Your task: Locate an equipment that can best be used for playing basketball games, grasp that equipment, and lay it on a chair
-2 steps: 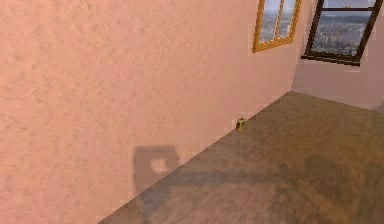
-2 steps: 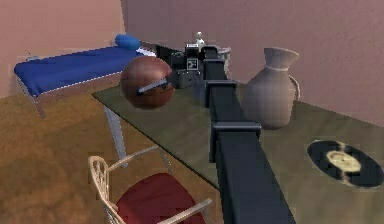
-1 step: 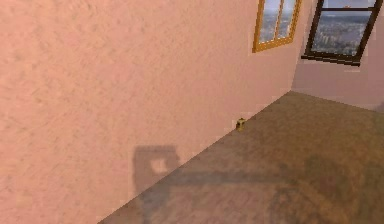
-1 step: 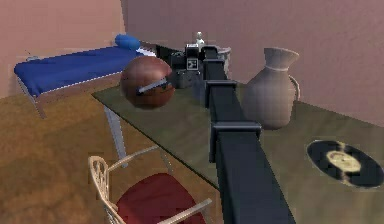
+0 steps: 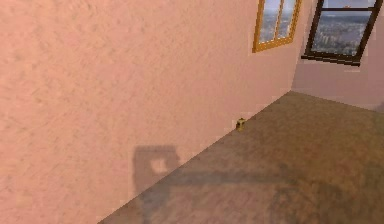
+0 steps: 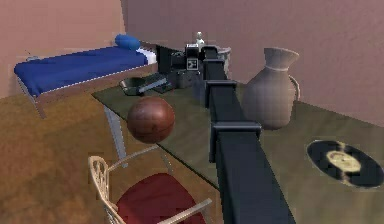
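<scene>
In the forward view a pink wall fills the left side and meets a brown floor along a slanting line. Two windows sit in the top right corner: one with a light wooden frame and one with a dark frame. One small yellowish thing lies at the foot of the wall; it is too small to name.

In the arm side view the dark arm rises from the bottom edge across a greenish counter. At its far end is the claw, dark against other dark shapes farther back on the counter. One reddish-brown ball, the basketball, shows left of the arm, at the counter's near edge, its lower part against the floor. I cannot tell whether the claw holds it.

One chair with a red seat and a pale woven back stands below the ball, beside the counter. On the counter stand one beige jug, right of the arm, and one black record with a yellowish label, lying flat near the right edge. Beyond the counter, at the left, is one bed with a blue cover and one blue pillow.
</scene>
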